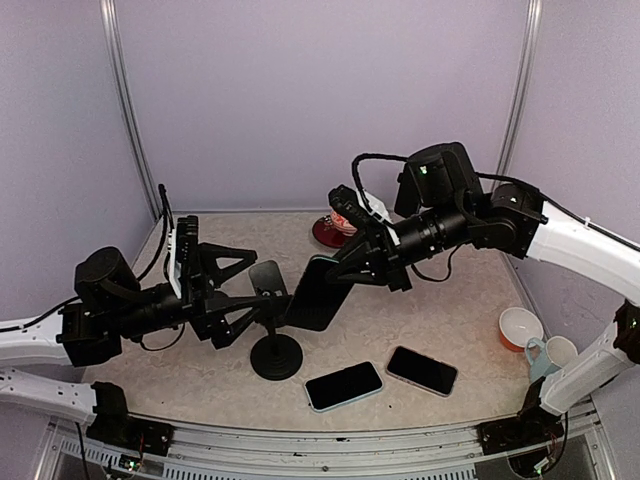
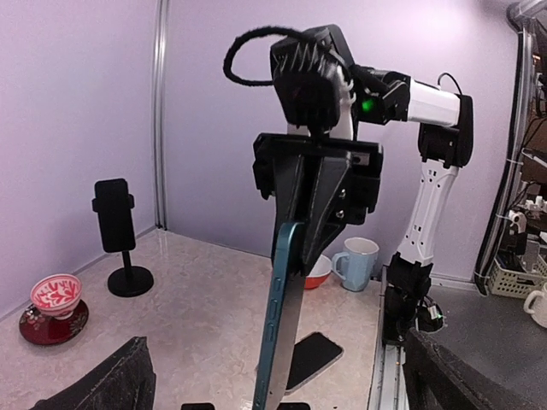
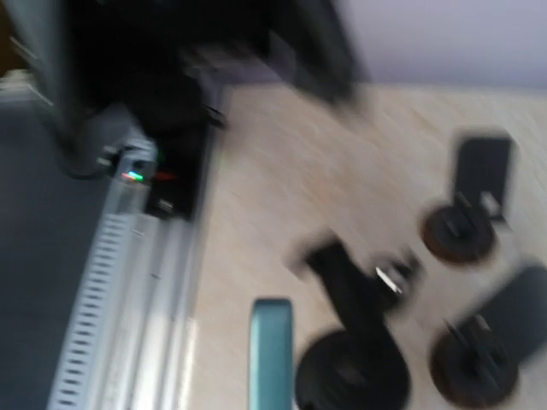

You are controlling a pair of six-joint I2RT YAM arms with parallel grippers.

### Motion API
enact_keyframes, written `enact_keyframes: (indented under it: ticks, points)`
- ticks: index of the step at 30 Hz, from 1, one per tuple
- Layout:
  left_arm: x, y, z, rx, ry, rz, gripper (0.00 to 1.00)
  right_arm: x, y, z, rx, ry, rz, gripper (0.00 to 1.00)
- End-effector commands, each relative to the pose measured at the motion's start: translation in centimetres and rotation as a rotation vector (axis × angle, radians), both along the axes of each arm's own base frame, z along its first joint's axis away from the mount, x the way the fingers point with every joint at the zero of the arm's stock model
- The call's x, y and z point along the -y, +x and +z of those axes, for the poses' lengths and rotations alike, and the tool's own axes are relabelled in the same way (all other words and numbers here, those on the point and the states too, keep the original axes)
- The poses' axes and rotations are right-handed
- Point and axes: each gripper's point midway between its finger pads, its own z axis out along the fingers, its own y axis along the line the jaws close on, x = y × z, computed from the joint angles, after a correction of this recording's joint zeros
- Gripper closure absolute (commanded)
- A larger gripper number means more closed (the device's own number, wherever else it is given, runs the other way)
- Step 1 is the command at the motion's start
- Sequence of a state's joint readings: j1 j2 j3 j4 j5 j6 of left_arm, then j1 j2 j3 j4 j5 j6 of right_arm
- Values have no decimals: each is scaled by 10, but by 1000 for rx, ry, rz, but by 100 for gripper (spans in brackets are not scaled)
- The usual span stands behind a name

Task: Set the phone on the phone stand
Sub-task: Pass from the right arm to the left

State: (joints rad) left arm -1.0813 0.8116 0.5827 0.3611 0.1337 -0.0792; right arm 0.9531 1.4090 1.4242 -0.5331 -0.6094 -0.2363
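The left gripper (image 1: 256, 282) and held phone (image 1: 318, 293) hem the phone stand (image 1: 276, 355) sideways, two flat handsets (image 1: 343, 386) lie before it, and the table (image 1: 270, 235) behind holds other stands.

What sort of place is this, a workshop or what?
Probably a lab test booth for robots: plain purple walls box in a table, a left arm and right arm are bolted at its edge, and phones, phone stands and cups sit out as props.
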Motion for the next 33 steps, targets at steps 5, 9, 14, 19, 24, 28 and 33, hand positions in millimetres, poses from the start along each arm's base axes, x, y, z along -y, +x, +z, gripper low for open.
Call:
enact_keyframes:
  ticks: [5, 9, 14, 19, 24, 28, 33]
  points:
    - [30, -15, -21, 3, 114, -119, 2, -9, -43, 40, 47, 103, 171, 100]
    - [36, -26, -29, -6, 133, -187, 14, -8, -46, 48, 60, 137, 170, 100]
    - [41, -34, -36, -17, 155, -241, 30, -11, -48, 53, 70, 155, 170, 100]
    - [45, -35, -43, -34, 179, -257, 46, -17, -50, 54, 78, 167, 177, 100]
    - [48, -34, -48, -44, 189, -260, 79, -24, -53, 53, 84, 174, 180, 100]
    - [47, -33, -47, -41, 178, -245, 100, -28, -51, 47, 76, 163, 174, 100]
    - [41, -31, -41, -24, 147, -215, 100, -29, -52, 50, 53, 209, 160, 68]
